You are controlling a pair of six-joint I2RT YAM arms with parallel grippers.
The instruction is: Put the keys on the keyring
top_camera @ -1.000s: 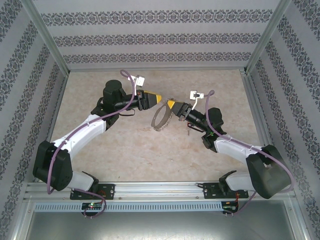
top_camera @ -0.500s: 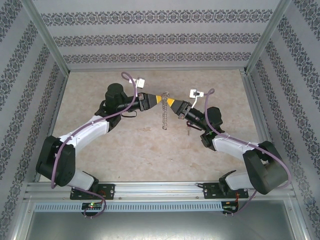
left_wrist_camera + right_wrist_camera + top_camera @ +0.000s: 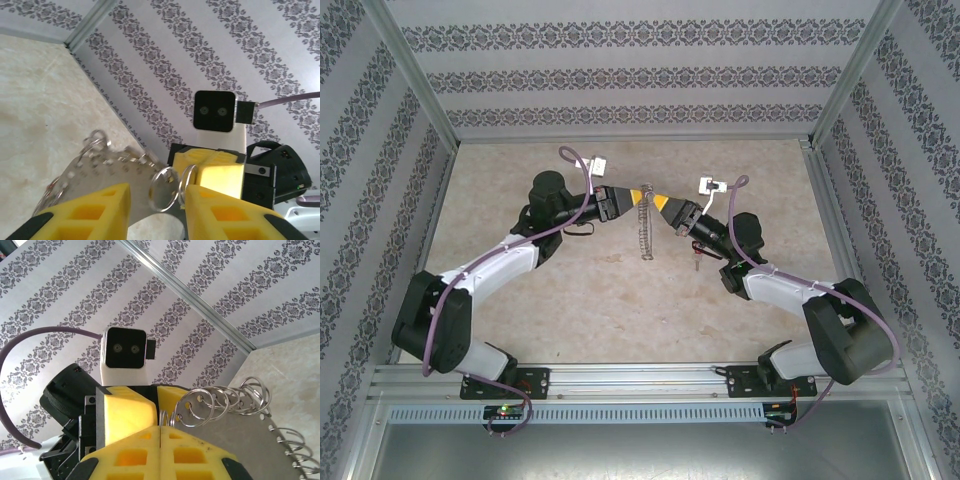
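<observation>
The keyring (image 3: 642, 228) hangs edge-on between my two grippers, above the table. It is a flat grey piece (image 3: 105, 185) fringed with small metal rings (image 3: 227, 402). My right gripper (image 3: 661, 204) is shut on the keyring's top edge, its yellow fingers pressed together (image 3: 160, 429). My left gripper (image 3: 637, 195) faces it tip to tip. The left jaws stand apart (image 3: 157, 200), with one small ring (image 3: 164, 189) in the gap and another against the right finger. A tiny dark thing with a red spot (image 3: 697, 262), perhaps the keys, lies on the table by the right arm.
The beige table (image 3: 570, 290) is walled by patterned panels at the back (image 3: 640, 80) and on both sides. A metal rail (image 3: 640, 378) with the arm bases runs along the near edge. Both arms reach inward and meet mid-table.
The keyring was lifted and turned from a loop seen face-on to hanging edge-on. My left gripper barely moved and its jaws narrowed. The right gripper stayed shut and rose slightly.
</observation>
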